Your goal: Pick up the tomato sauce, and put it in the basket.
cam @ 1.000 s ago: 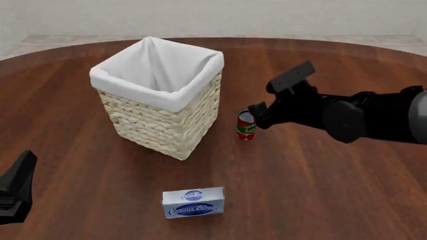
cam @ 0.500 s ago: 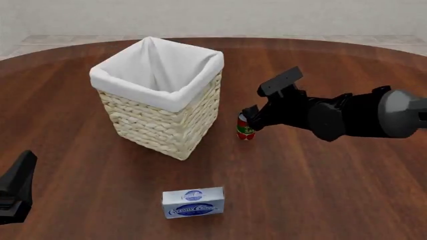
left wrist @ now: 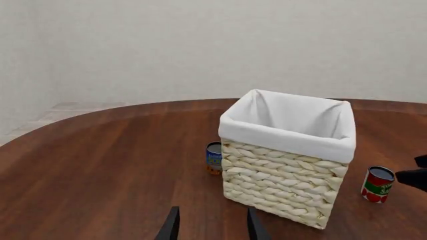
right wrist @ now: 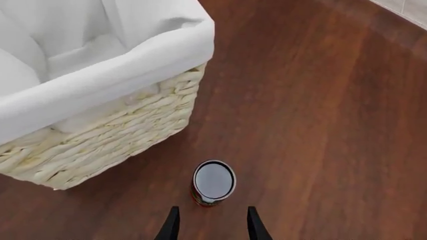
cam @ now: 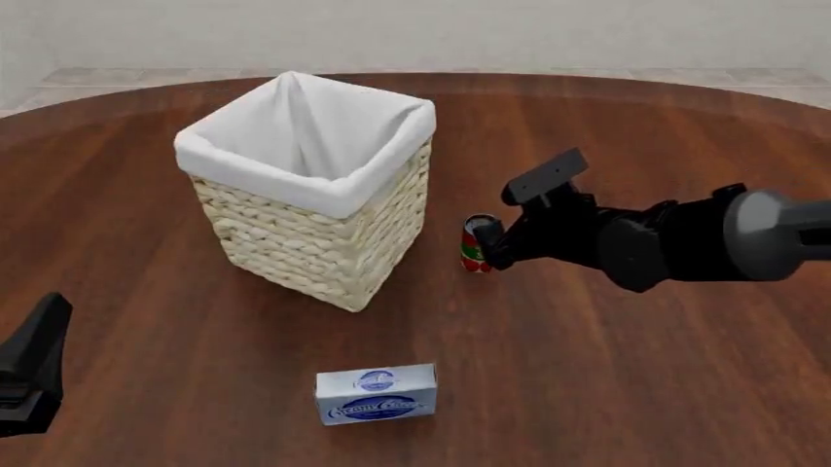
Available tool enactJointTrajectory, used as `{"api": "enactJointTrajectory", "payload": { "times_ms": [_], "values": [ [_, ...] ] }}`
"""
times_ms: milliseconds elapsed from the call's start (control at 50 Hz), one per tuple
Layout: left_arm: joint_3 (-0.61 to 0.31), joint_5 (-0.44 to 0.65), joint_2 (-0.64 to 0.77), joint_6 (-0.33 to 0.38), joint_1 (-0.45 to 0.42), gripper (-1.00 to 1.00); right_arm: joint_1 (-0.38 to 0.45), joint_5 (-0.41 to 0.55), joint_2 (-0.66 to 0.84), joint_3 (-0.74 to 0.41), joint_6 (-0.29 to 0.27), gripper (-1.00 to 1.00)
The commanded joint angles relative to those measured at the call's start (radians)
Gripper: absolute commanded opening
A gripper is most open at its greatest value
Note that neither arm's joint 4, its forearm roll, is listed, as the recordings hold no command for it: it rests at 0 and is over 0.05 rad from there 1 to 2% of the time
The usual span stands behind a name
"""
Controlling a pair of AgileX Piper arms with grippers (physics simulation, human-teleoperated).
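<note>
Bright, even, shadowless simulator light; sharp renders throughout; faint sheen on the table (cam: 624,370)

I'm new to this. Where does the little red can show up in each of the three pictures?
Front view: the red can stands just right of the basket, partly hidden by the right gripper.
Left wrist view: the can is at the far right, beside the basket.
Right wrist view: seen from above, just ahead of the fingertips.
Shared landmark: the basket.
</note>
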Motion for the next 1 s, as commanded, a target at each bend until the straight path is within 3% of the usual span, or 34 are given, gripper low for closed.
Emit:
{"api": "enactJointTrajectory", "payload": {
  "times_ms": [20,1000],
  "values": [
    [0.0,0.0,0.0,0.0,0.0,1.0,0.002,-0.01,0.019,-0.009,0.001,1.0],
    [0.0,0.0,0.0,0.0,0.0,1.0,0.004,-0.009,0.164,-0.148,0.011,1.0]
  ]
}}
